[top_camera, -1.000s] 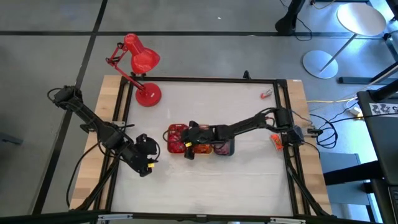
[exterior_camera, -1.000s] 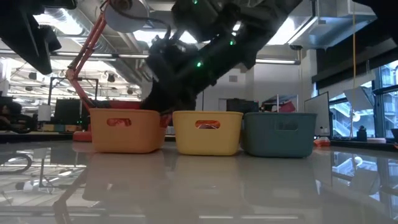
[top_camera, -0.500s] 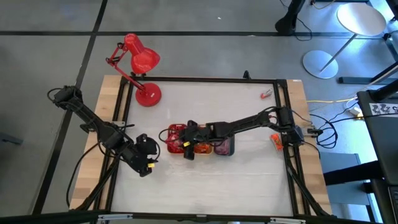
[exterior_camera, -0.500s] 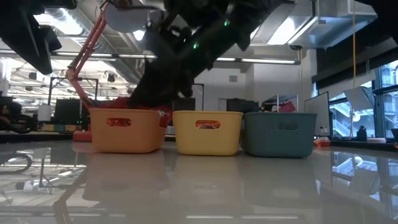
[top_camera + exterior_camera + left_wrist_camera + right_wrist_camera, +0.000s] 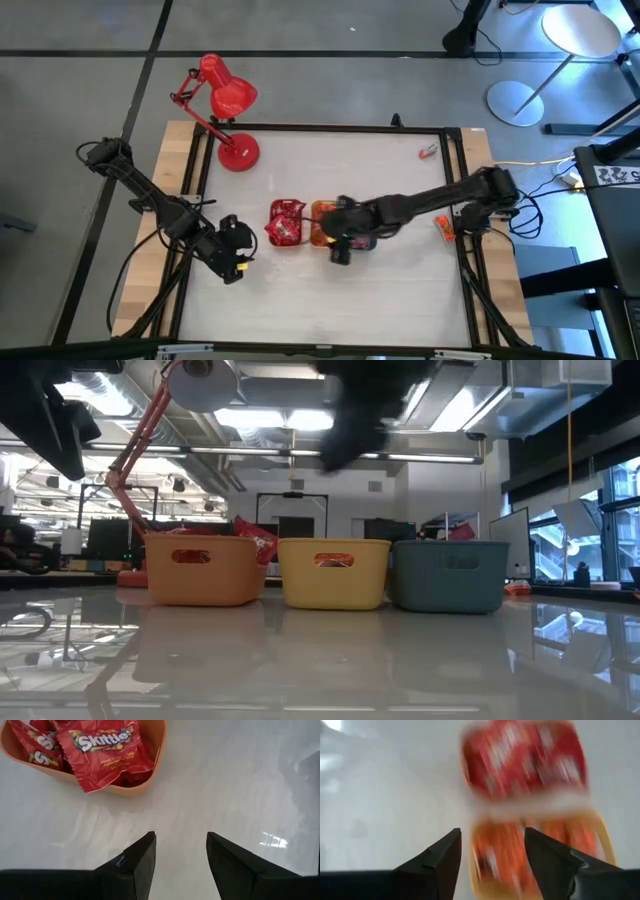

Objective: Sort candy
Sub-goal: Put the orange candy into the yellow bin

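Note:
Three small trays stand in a row mid-table: orange, yellow and grey. Red candy fills the orange tray, and one packet sticks up over its rim. Orange-red candy lies in the yellow tray. My right gripper hangs open above the near side of the yellow and grey trays, holding nothing; in its wrist view the picture is blurred. My left gripper waits open over bare table left of the orange tray.
A red desk lamp stands at the far left corner. One loose candy lies near the far right corner and another at the right edge. A black frame borders the white tabletop.
My right gripper has left its place over the orange tray, rising and swinging a little to the right, over the yellow tray. A red packet now shows over the orange tray's rim where the gripper was.

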Action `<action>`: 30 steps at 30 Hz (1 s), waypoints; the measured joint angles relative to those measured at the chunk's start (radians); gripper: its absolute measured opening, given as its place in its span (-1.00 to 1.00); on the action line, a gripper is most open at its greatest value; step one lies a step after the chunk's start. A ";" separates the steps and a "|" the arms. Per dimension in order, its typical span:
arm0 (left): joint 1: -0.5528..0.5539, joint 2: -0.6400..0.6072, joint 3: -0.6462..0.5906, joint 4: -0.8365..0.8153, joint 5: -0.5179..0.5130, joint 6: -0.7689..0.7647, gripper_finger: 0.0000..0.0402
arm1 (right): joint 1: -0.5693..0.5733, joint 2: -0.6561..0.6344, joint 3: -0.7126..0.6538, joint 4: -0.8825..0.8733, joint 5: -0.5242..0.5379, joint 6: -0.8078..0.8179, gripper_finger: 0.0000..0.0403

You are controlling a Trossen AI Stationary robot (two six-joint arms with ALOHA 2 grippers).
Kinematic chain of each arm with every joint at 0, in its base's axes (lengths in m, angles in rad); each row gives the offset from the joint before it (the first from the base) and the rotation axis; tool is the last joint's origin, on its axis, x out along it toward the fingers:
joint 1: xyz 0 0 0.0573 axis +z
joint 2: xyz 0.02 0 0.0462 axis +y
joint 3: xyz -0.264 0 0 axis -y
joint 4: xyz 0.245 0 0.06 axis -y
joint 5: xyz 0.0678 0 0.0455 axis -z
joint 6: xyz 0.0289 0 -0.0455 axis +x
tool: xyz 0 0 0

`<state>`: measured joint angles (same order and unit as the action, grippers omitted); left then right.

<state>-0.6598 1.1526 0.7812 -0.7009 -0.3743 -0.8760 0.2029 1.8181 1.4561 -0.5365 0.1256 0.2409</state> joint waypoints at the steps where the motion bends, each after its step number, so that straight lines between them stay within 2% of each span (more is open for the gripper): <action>1: 0.000 0.000 0.000 0.000 0.000 0.011 -0.17 | 0.015 -0.027 -0.024 -0.051 0.032 0.039 0.07; 4: 0.000 0.000 0.000 0.002 -0.003 0.047 -0.17 | 0.060 -0.118 -0.115 -0.212 0.115 0.218 0.07; 6: 0.000 0.000 0.000 0.004 -0.006 0.046 -0.17 | 0.085 -0.179 -0.180 -0.332 0.126 0.347 0.07; 13: 0.000 0.000 0.000 0.005 -0.006 0.067 -0.17 | 0.118 -0.374 -0.347 -0.688 0.007 0.715 0.07; 18: 0.000 0.000 0.000 0.001 -0.006 0.067 -0.17 | 0.078 -0.447 -0.466 -0.843 -0.130 0.790 0.07; 22: 0.000 0.000 0.000 0.003 -0.006 0.066 -0.17 | 0.024 -0.479 -0.604 -0.850 -0.251 0.780 0.07; 27: 0.000 0.000 0.000 0.006 -0.014 0.073 -0.17 | -0.042 -0.507 -0.714 -0.757 -0.281 0.760 0.07; 30: 0.001 0.000 0.000 0.007 -0.015 0.088 -0.18 | -0.077 -0.520 -0.712 -0.714 -0.234 0.755 0.07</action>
<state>-0.6590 1.1526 0.7807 -0.6943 -0.3893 -0.7883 0.1260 1.2977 0.7440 -1.2501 -0.1084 0.9957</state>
